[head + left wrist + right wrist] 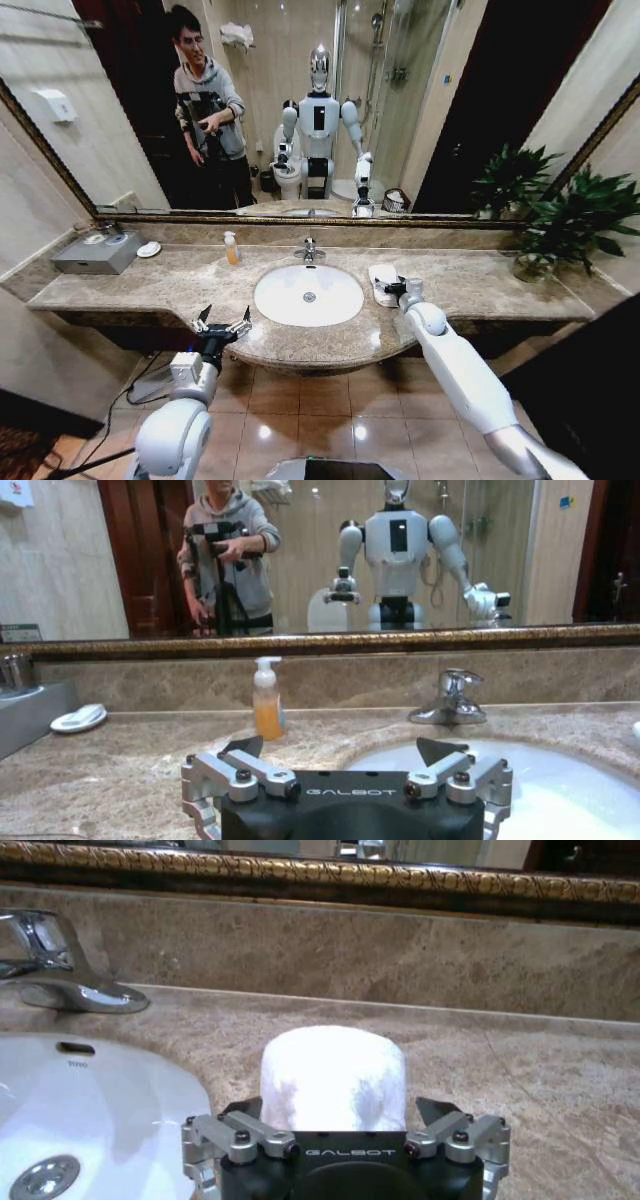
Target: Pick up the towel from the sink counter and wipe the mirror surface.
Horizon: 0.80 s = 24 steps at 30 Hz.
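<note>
The white towel (380, 281) lies folded on the sink counter (480, 285), just right of the oval basin (308, 294). My right gripper (394, 289) is down at the towel. In the right wrist view it (340, 1111) stands open, one fingertip (245, 1111) on each side of the towel (333, 1072). My left gripper (222, 322) hangs open and empty at the counter's front edge, left of the basin, and shows in its own wrist view (343, 750). The wide mirror (400, 110) in its dark frame rises behind the counter.
A chrome faucet (308, 250) stands behind the basin. An orange soap bottle (231, 248), a round white dish (148, 249) and a grey box (95, 252) sit on the counter's left part. A potted plant (560, 225) fills the right end.
</note>
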{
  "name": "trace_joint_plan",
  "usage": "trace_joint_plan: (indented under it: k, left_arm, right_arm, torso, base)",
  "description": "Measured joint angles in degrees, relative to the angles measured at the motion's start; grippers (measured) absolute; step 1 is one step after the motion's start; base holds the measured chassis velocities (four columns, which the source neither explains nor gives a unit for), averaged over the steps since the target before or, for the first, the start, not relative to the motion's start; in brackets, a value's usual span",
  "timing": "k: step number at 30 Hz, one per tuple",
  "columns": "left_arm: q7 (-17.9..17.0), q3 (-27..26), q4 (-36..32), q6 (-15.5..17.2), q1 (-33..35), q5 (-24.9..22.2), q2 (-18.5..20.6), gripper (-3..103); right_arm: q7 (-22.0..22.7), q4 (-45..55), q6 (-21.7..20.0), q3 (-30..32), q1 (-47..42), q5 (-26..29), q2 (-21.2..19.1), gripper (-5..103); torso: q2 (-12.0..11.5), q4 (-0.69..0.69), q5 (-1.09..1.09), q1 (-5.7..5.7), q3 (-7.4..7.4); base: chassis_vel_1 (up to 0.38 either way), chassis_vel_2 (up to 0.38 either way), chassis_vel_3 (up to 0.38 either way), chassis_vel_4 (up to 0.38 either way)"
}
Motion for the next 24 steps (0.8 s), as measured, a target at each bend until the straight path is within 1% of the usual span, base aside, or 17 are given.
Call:
trace_joint_plan:
  k: [2,3,4,6,7,9,11,13,14,17,18,19,20,21,23,24]
  left_arm:
    - [0.00,0.00,0.00,0.00,0.00,0.00,0.00,100]
    - [0.00,0.00,0.00,0.00,0.00,0.00,0.00,100]
    - [0.00,0.00,0.00,0.00,0.00,0.00,0.00,100]
    - [0.00,0.00,0.00,0.00,0.00,0.00,0.00,100]
    - [0.00,0.00,0.00,0.00,0.00,0.00,0.00,100]
    - [0.00,0.00,0.00,0.00,0.00,0.00,0.00,100]
    - [0.00,0.00,0.00,0.00,0.00,0.00,0.00,100]
    - [0.00,0.00,0.00,0.00,0.00,0.00,0.00,100]
    - [0.00,0.00,0.00,0.00,0.00,0.00,0.00,100]
    - [0.00,0.00,0.00,0.00,0.00,0.00,0.00,100]
    - [0.00,0.00,0.00,0.00,0.00,0.00,0.00,100]
    - [0.00,0.00,0.00,0.00,0.00,0.00,0.00,100]
    - [0.00,0.00,0.00,0.00,0.00,0.00,0.00,100]
    - [0.00,0.00,0.00,0.00,0.00,0.00,0.00,100]
    - [0.00,0.00,0.00,0.00,0.00,0.00,0.00,100]
    - [0.00,0.00,0.00,0.00,0.00,0.00,0.00,100]
  right_arm:
    - [-0.01,-0.01,0.02,0.00,-0.23,0.04,-0.04,100]
    - [-0.04,-0.01,0.02,0.00,-0.41,0.03,-0.08,103]
    - [-0.04,-0.01,0.02,0.00,-0.41,0.03,-0.08,103]
    - [-0.30,-0.16,0.16,0.00,-0.70,-0.32,-0.03,97]
    - [-0.30,-0.16,0.16,0.00,-0.70,-0.32,-0.03,97]
    - [-0.54,-0.65,0.33,0.00,-0.67,-0.47,0.16,87]
    - [-0.62,-0.82,0.35,0.01,-0.57,-0.49,0.21,87]
    - [-0.89,-1.33,0.42,-0.06,-0.07,-0.68,0.33,76]
    - [-0.89,-1.33,0.42,-0.06,-0.07,-0.68,0.33,76]
    - [-1.13,-1.72,0.31,-1.08,0.58,-1.08,0.17,59]
    - [-1.13,-1.72,0.31,-1.08,0.58,-1.08,0.17,59]
    - [-1.69,-1.80,0.27,-1.53,0.71,-1.95,-0.13,53]
    - [-1.82,-1.81,0.25,-1.68,0.74,-2.18,-0.25,53]
    - [-2.29,-1.69,-0.18,-2.99,0.97,-2.67,-1.37,42]
    - [-2.41,-1.50,-0.52,-3.57,1.15,-2.60,-1.94,42]
    - [-2.50,-1.20,-0.89,-4.25,1.43,-2.36,-2.71,37]
  torso:
    - [0.00,0.00,0.00,0.00,0.00]
    - [0.00,0.00,0.00,0.00,0.00]
    - [0.00,0.00,0.00,0.00,0.00]
    - [0.00,-0.01,-0.01,0.00,0.00]
    - [0.00,-0.01,-0.01,0.00,0.00]
    - [0.00,-0.01,0.00,0.00,0.00]
    - [0.00,-0.01,0.00,0.00,0.00]
    - [0.00,-0.01,0.00,0.00,0.00]
    - [0.00,-0.01,0.00,0.00,0.00]
    - [0.00,0.00,0.00,0.00,0.00]
    - [0.00,0.00,0.00,0.00,0.00]
    - [0.00,0.00,0.00,0.00,0.00]
    - [0.00,0.00,0.00,0.00,0.00]
    - [0.00,0.00,0.00,0.00,0.00]
    - [0.00,-0.01,0.00,0.00,0.00]
    - [0.00,0.00,-0.01,0.00,0.00]
  base:
    - [0.000,0.000,0.000,0.000]
    - [0.000,0.000,0.000,0.000]
    - [0.000,0.000,0.000,0.000]
    - [0.000,0.000,0.000,0.000]
    - [0.000,0.000,0.000,0.000]
    - [0.000,0.000,0.000,0.000]
    - [0.000,0.000,0.000,0.000]
    - [0.000,0.000,0.000,0.000]
    - [0.000,0.000,0.000,0.000]
    - [0.000,0.000,0.000,0.000]
    - [0.000,0.000,0.000,0.000]
    - [0.000,0.000,0.000,0.000]
    - [0.000,0.000,0.000,0.000]
    - [0.000,0.000,0.000,0.000]
    - [0.000,0.000,0.000,0.000]
    - [0.000,0.000,0.000,0.000]
